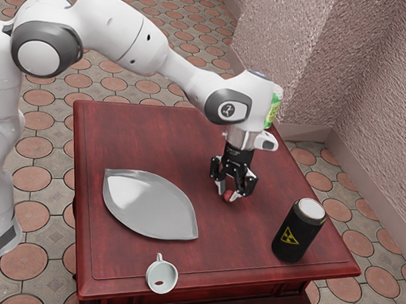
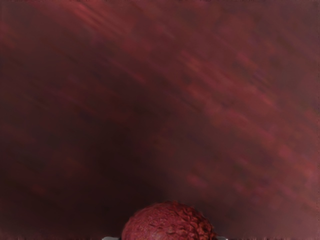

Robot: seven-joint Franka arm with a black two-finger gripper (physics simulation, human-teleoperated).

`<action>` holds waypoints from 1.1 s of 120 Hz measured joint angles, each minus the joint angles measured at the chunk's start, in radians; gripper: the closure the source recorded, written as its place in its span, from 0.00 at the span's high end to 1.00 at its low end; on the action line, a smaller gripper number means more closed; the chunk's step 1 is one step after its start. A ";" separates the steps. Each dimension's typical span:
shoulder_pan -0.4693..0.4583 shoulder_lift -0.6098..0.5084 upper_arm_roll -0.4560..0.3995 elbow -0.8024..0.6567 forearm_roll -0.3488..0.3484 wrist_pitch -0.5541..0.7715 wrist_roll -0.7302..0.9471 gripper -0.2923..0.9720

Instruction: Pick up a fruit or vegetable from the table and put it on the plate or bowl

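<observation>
A small red lychee [image 1: 229,195] with bumpy skin sits between the fingertips of my black gripper [image 1: 229,193], right of the table's middle. Both fingers press it from two sides, so the gripper is shut on it. The hand points straight down, with the fruit at or just above the dark red tabletop [image 1: 156,144]; I cannot tell whether it is lifted. In the wrist view the lychee [image 2: 167,223] bulges just under the hand against the tabletop [image 2: 160,100]. A grey leaf-shaped plate [image 1: 125,189] lies flat toward the exterior view's left of the gripper, apart from it.
A black can [image 1: 298,230] with a yellow hazard sign stands near the table's right front corner. A small white cup stands at the front edge. A green object [image 1: 276,109] peeks out behind my wrist at the back right.
</observation>
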 joint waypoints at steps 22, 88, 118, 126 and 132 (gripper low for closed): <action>-0.021 -0.101 0.002 -0.028 0.008 -0.001 -0.029 0.35; 0.073 -0.730 -0.187 -0.555 0.074 -0.102 -0.391 0.36; 0.106 -0.689 -0.189 -0.572 0.026 -0.119 -0.489 0.45; 0.120 -0.688 -0.191 -0.568 0.006 -0.118 -0.503 0.57; 0.125 -0.689 -0.191 -0.565 -0.002 -0.118 -0.513 0.63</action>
